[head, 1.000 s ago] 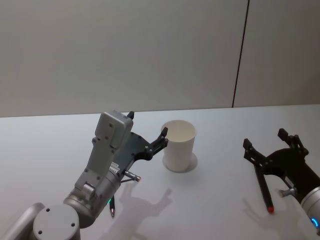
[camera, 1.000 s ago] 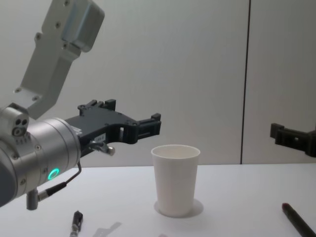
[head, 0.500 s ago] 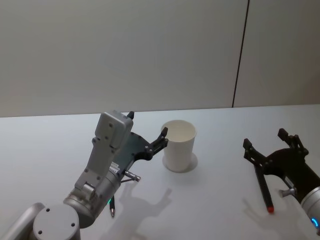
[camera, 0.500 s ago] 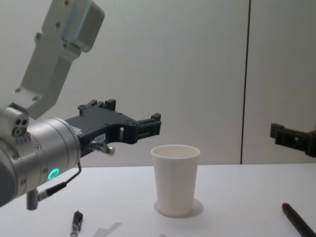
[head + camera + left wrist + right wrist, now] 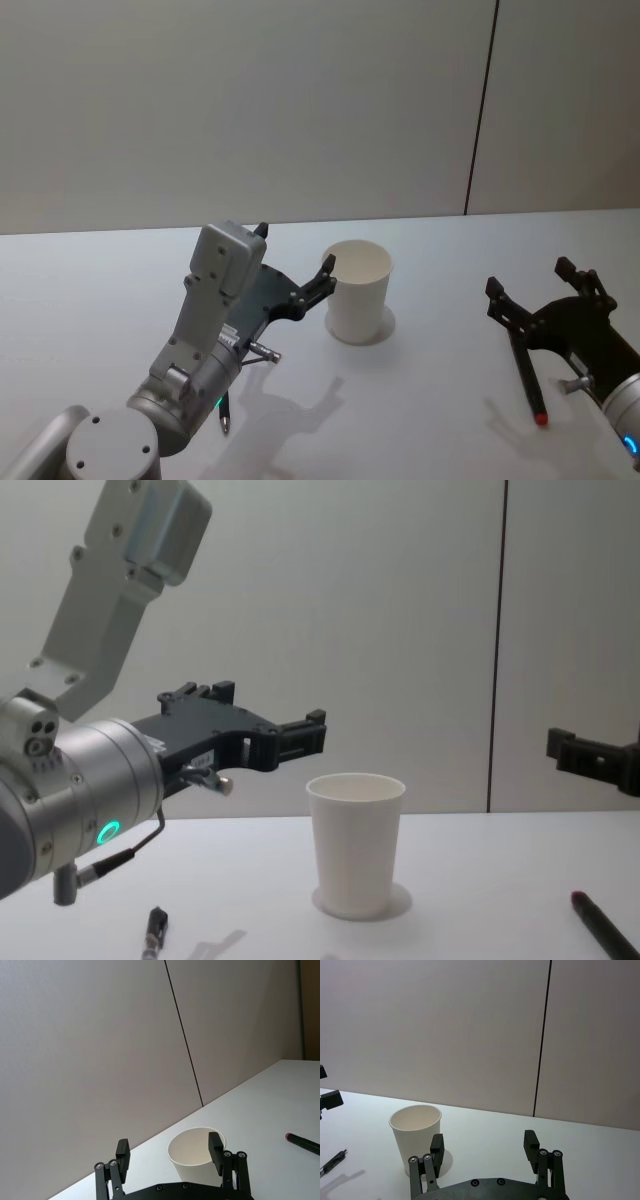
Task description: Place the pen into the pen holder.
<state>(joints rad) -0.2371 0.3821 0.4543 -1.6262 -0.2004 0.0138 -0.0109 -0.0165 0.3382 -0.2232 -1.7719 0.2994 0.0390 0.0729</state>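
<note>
Right claw [image 5: 535, 280] hangs wide above the pen [image 5: 527, 378] near the counter's [image 5: 440, 360] right edge; left claw [image 5: 295, 247], wide, idles by cup [image 5: 358, 290]. Pen likely light, stiff, slick: grip mid-barrel.

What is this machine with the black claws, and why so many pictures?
It is a robot with two arms; each black claw is a gripper. The pictures come from cameras on its head, chest and both wrists. On the white table stands a white paper cup, the pen holder. The left gripper hangs open in the air near it; the right gripper hangs open above a red-tipped pen. A dark pen lies by the left arm. Nothing is held.
</note>
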